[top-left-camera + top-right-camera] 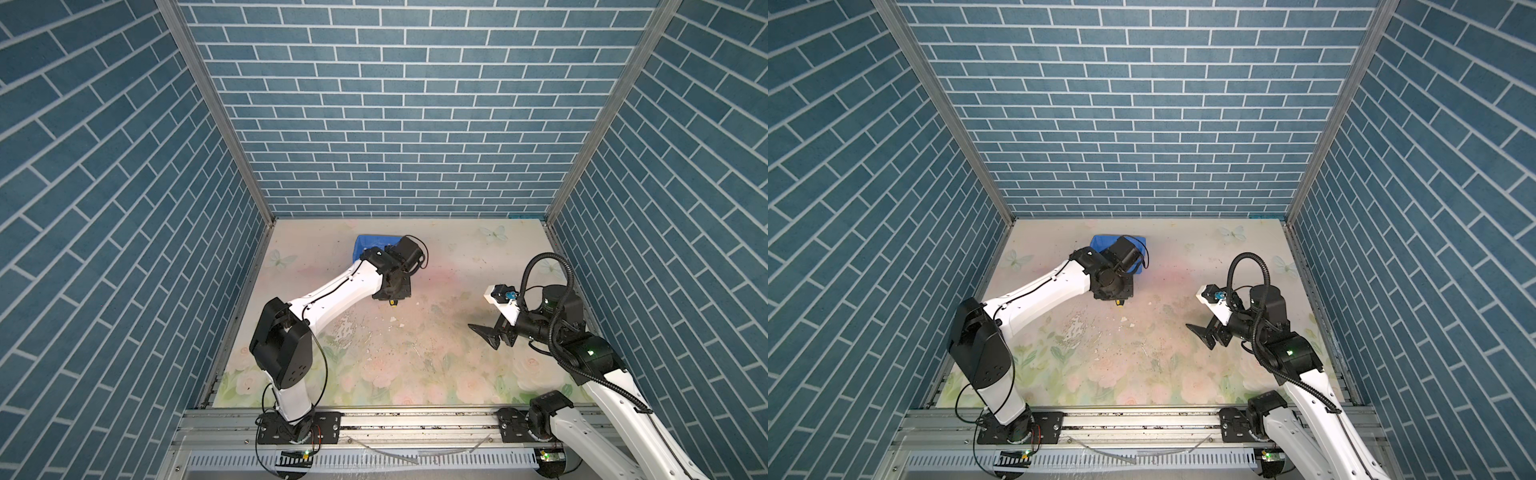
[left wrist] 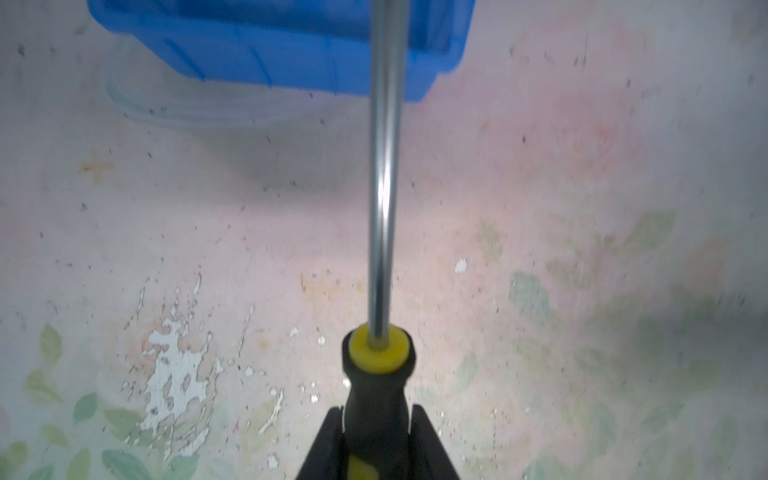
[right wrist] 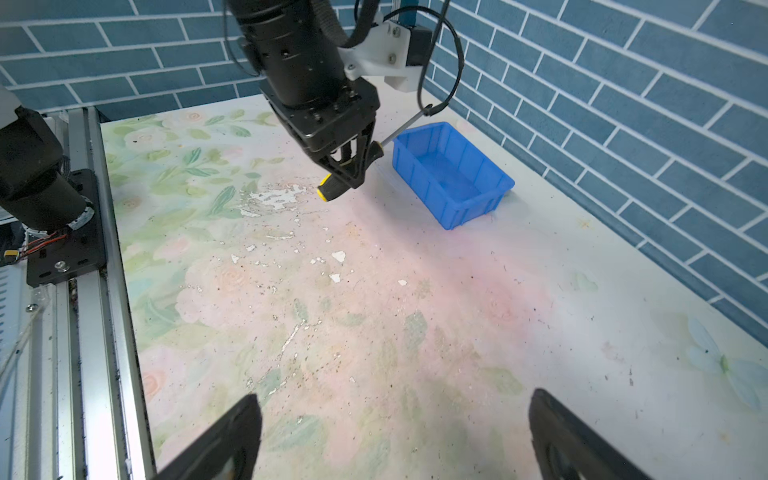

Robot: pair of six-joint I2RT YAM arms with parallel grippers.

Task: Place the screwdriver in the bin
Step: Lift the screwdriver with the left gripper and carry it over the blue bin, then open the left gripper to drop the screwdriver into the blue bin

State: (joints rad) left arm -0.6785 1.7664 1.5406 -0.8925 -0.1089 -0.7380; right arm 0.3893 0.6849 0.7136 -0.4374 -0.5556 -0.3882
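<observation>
Carrying the screwdriver [image 2: 384,208] is the step in hand: your left gripper [image 3: 351,174] pinches its black handle above the table [image 3: 374,299], shaft aimed at the bin [image 3: 478,208]. Next, advance past the near rim, then release. The brick wall [image 3: 623,124] crowds the bin's far side; your right gripper [image 3: 395,424], spread, hangs well apart.

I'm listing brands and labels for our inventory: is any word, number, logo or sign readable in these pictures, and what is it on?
No text can be read in any view.
Screwdriver: no print shows on the handle or shaft.
Bin: plain blue walls, no label visible.
Right arm's lower joint: tiny pale marks, too small to read.
</observation>
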